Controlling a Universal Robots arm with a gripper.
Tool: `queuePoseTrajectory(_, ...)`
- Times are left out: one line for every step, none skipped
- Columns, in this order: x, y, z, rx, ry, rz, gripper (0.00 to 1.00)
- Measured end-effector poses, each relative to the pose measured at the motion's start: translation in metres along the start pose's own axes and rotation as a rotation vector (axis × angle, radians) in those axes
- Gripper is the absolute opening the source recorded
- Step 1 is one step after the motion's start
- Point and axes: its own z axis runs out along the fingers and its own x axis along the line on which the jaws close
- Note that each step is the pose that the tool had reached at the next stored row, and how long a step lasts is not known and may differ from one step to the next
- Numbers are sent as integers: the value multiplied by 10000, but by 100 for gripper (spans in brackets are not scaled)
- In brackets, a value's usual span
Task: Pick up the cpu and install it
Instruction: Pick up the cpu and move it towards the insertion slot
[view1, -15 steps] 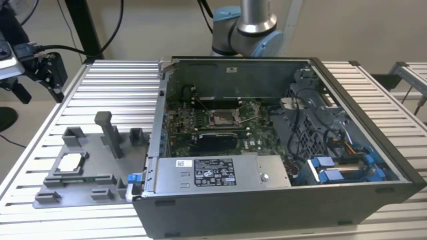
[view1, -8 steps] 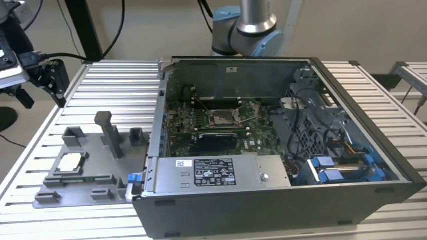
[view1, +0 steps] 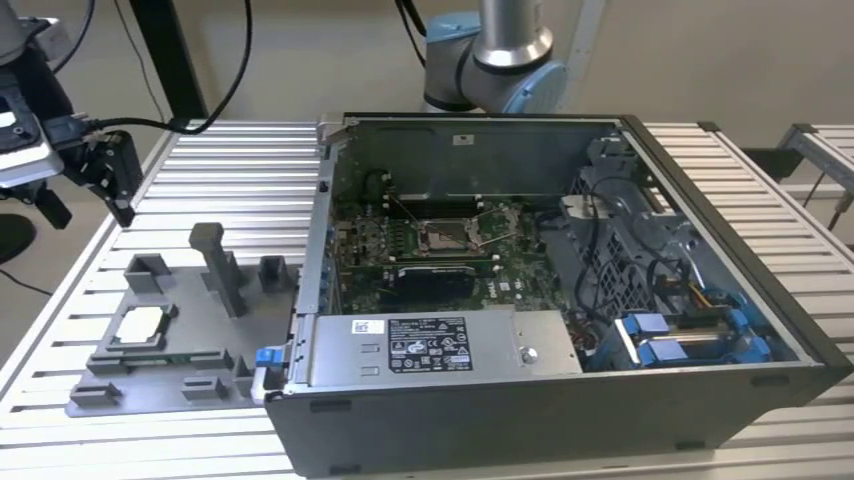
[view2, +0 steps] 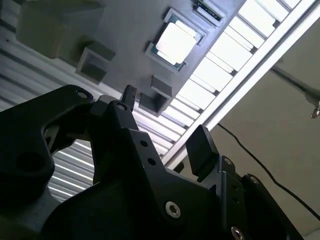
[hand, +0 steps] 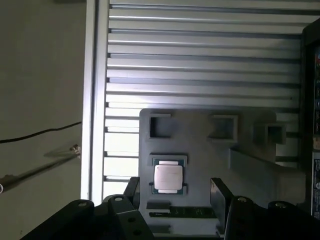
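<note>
The cpu (view1: 140, 325) is a pale silver square chip lying flat in a recess of the grey fixture plate (view1: 220, 340), at the exterior view's left. In both wrist views the cpu (view2: 175, 42) (hand: 167, 177) lies beyond the fingertips, untouched. My gripper (view1: 87, 212) hangs well above the table near its far left corner, up and back from the fixture. Its black fingers (hand: 220, 195) stand apart with nothing between them, so the gripper (view2: 165, 120) (hand: 176, 192) is open. The square socket (view1: 445, 237) sits on the green motherboard inside the open computer case.
The open computer case (view1: 721, 400) takes up the table's middle and the exterior view's right. Its walls rise around the motherboard, with a power supply box (view1: 427, 345) and blue drive brackets (view1: 667, 335) at the front. Upright grey blocks (view1: 220, 265) stand on the fixture plate. The arm's base (view1: 501, 60) is behind the case.
</note>
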Motion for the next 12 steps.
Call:
queuePoseTrajectory(0,0,14,1,-26,-2,100)
queuePoseTrajectory(1,0,25,2,-67,-5,100)
queuePoseTrajectory(1,-1,37,3,-111,-8,100)
queuePoseTrajectory(1,-2,50,2,-149,-11,100)
queuePoseTrajectory(1,-3,63,3,-182,-14,100)
queuePoseTrajectory(1,-4,76,2,-188,-14,100)
queuePoseTrajectory(2,-5,88,3,-188,-14,100)
queuePoseTrajectory(2,-5,105,2,-189,-14,100)
queuePoseTrajectory(2,-6,121,3,-186,-14,100)
queuePoseTrajectory(2,-7,137,2,-184,-14,100)
queuePoseTrajectory(3,-8,154,2,-182,-13,100)
queuePoseTrajectory(3,-9,171,1,-180,-13,100)
